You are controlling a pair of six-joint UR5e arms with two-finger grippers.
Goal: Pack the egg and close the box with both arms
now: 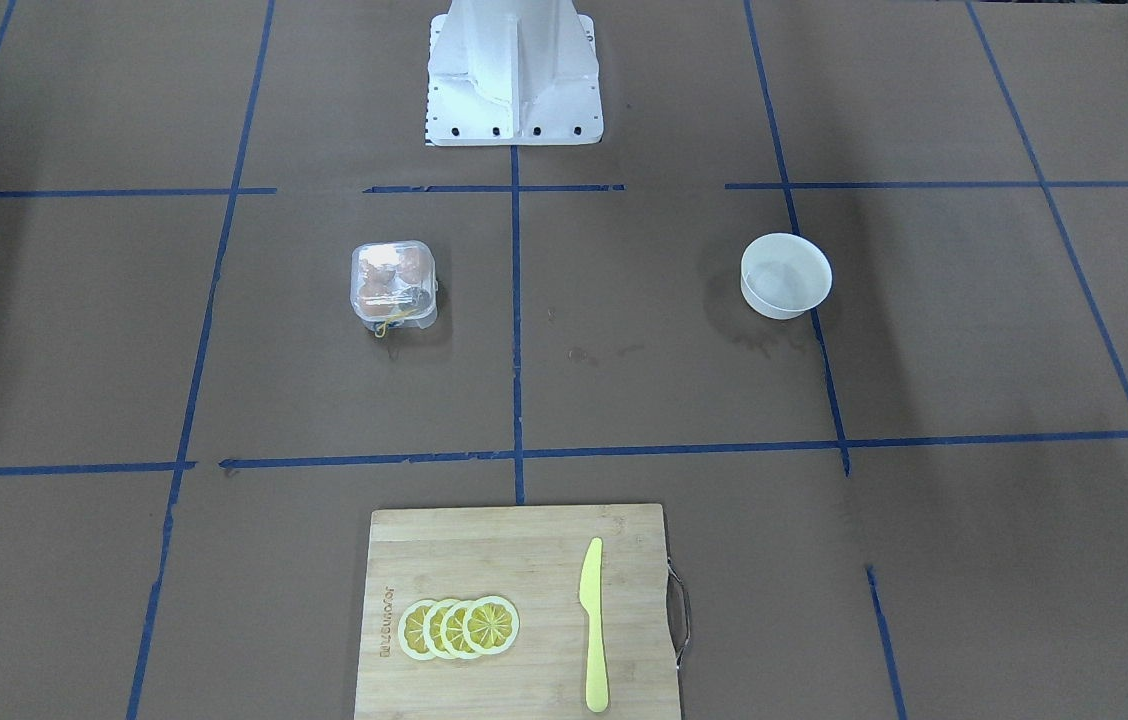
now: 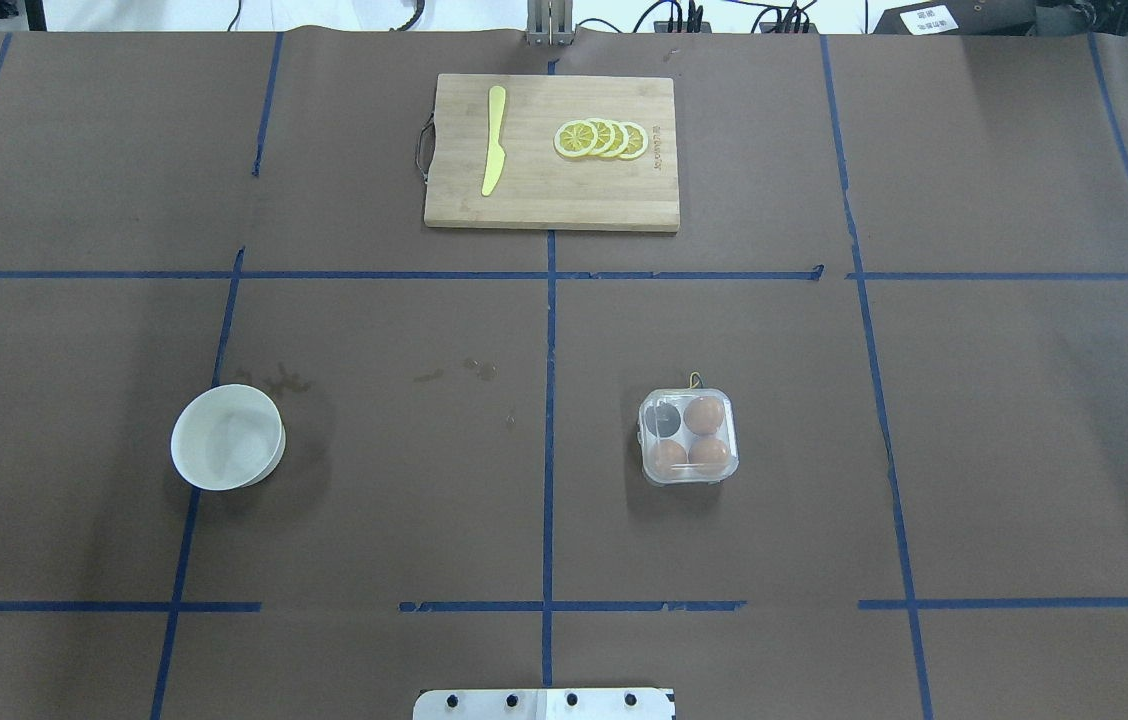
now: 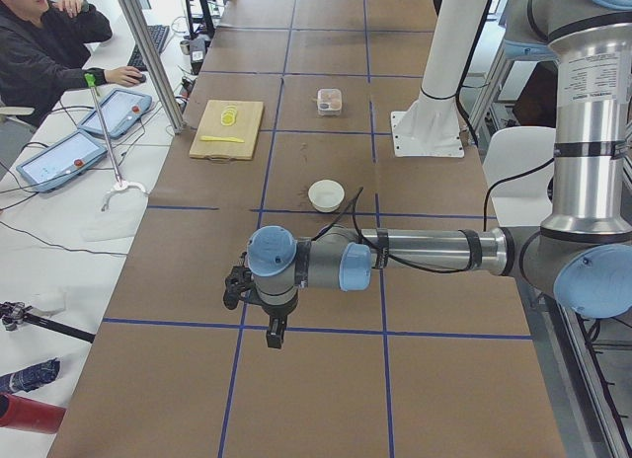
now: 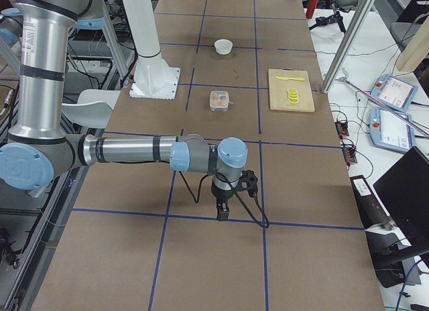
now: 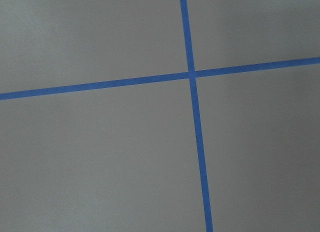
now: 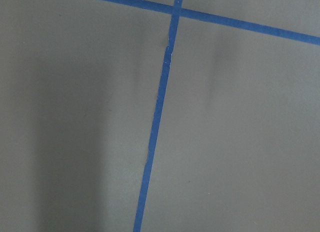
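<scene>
So the box point(image 2: 688, 437) sits on the right half of the table, just right of the centre tape line. It has three brown eggs point(image 2: 704, 414) in its cups, and the far-left cup is dark (the lid looks down, can't tell if it's latched). The white bowl point(image 2: 227, 437) is well apart on the left. On the far side is a cutting board point(image 2: 551, 205) with a yellow knife point(image 2: 494, 140) and lemon slices point(image 2: 602, 139). The left gripper point(image 3: 275, 335) and right gripper point(image 4: 222, 212) hang low at opposite table ends, well away from the box. Both are holding nothing, but can't tell if either one is open or closed.
</scene>
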